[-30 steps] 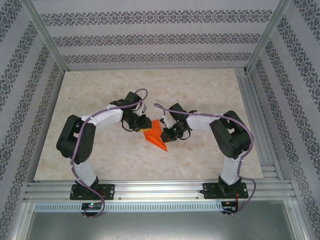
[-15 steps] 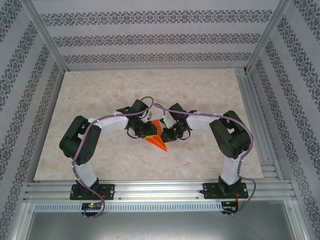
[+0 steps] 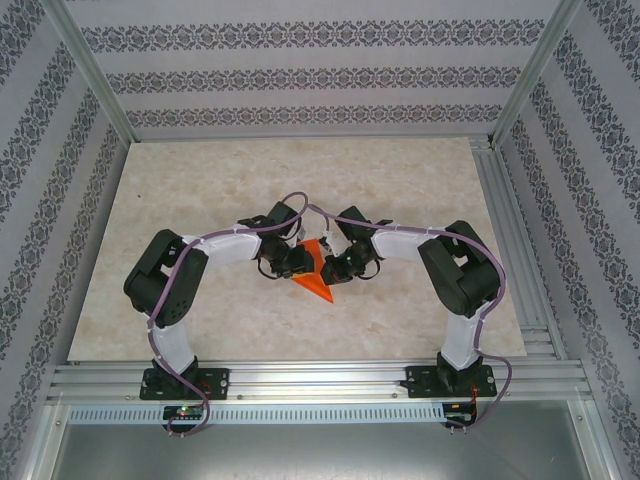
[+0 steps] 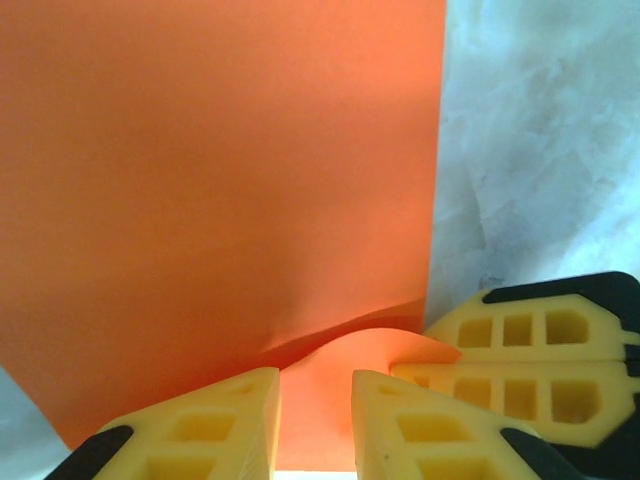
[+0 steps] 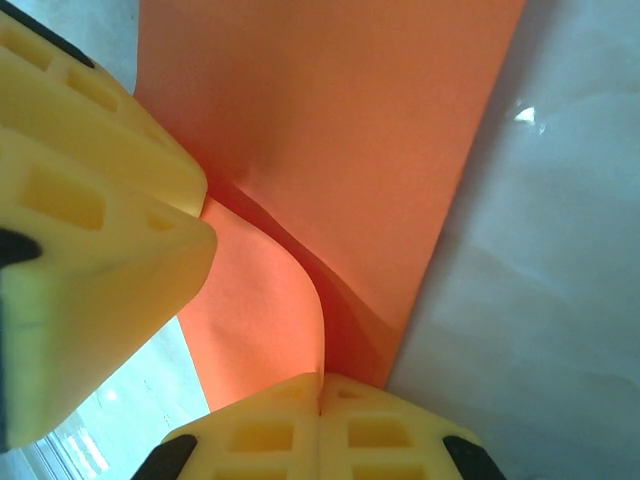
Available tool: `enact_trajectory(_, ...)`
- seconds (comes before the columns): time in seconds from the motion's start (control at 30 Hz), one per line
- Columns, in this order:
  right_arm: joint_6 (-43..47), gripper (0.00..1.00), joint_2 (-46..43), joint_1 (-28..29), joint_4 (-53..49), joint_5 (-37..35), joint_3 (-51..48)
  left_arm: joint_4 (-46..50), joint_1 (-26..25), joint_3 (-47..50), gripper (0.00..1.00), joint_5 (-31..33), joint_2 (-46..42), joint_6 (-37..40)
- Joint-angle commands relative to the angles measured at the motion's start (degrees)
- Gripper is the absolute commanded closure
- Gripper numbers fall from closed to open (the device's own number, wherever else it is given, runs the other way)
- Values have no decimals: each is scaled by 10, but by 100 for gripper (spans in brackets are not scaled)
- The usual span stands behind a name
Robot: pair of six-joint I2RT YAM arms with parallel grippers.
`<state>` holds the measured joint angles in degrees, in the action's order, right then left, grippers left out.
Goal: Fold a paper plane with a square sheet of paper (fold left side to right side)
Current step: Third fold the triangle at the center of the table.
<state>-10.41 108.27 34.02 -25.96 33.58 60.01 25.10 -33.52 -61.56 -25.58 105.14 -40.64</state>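
Note:
The orange paper plane (image 3: 317, 281) lies folded and pointed on the table between both grippers. My right gripper (image 3: 336, 267) is at its right edge. In the right wrist view it (image 5: 320, 384) is shut on a raised flap of the paper (image 5: 350, 130), which curls up from the flat sheet. My left gripper (image 3: 298, 262) sits over the paper's left side. In the left wrist view it (image 4: 315, 405) stands open, and the lifted flap (image 4: 340, 370) shows through the gap between its fingertips. The right gripper's fingers (image 4: 530, 345) show beside it.
The marbled table (image 3: 200, 190) has bare room all round the paper. Aluminium rails (image 3: 500, 230) run along the right and near edges, and patterned walls close in the back and sides. The two grippers are very close together over the paper.
My left arm has moved down and slightly right, bringing its gripper lower over the paper's left side. The right gripper has kept its hold and place.

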Motion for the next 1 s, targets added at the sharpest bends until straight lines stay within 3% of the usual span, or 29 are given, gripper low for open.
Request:
enact_trajectory(0.0,17,98,27,10,-16,-32,-5,8,-8,-12,73,17,17,6)
enact_trajectory(0.33,5,97,13,5,-11,-24,0,7,-8,-2,73,29,36,8)
enact_trajectory(0.77,-29,78,-88,-10,-15,-28,12,6,-21,27,74,53,36,1)
enact_trajectory(0.97,-56,78,-142,-7,-22,-2,-33,21,-22,16,75,65,34,6)
